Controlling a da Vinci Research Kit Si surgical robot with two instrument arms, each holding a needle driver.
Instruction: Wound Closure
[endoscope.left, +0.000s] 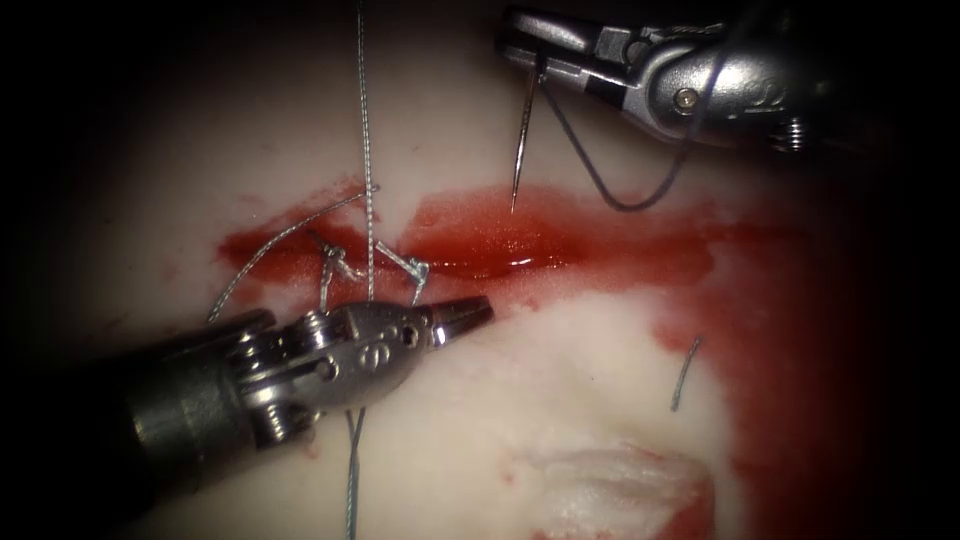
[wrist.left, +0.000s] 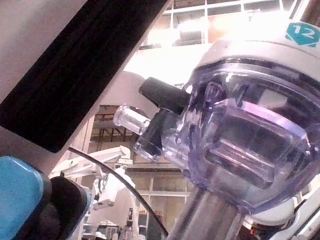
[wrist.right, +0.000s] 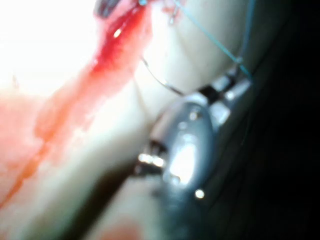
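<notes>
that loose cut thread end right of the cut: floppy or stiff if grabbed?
Likely limp and very light: the cut thread end is thin and lies curved on the tissue. Possibly slippery, since red fluid wets the tissue beside it.

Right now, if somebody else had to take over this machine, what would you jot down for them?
Right tool: jaws shut on the needle near its thread end; the needle hangs point down above the cut, free of the tissue.
Left tool: jaws shut, holding nothing, just below the cut.
Thread: runs from the needle in a loop, and a strand climbs from the stitches at the cut's left end.
A cut end of thread lies lower right.
Done: stitches at the left end. Left: the red, open stretch to their right.
</notes>
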